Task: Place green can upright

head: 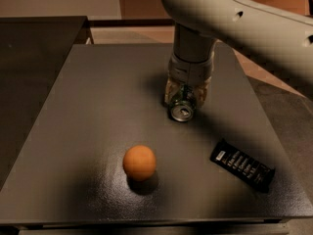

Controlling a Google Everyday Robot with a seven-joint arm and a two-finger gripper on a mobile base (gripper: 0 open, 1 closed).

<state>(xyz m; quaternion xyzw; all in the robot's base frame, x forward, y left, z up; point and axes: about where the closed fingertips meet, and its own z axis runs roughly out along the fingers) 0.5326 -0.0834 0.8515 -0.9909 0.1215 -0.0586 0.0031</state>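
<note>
The gripper (186, 100) reaches straight down from a smooth, pale, rounded arm onto the far middle of the bench (98, 106), a dark matte slab with a fine grain. Its jaws are closing on the green can (181, 111), one pale finger at each curved side. The can lies on its side on the bench, its round silver pull-tab end facing the camera. Nearer the front sits a matte orange ball (139, 162). To the right, well apart, lies a flat black snack bar wrapper (242, 164).
</note>
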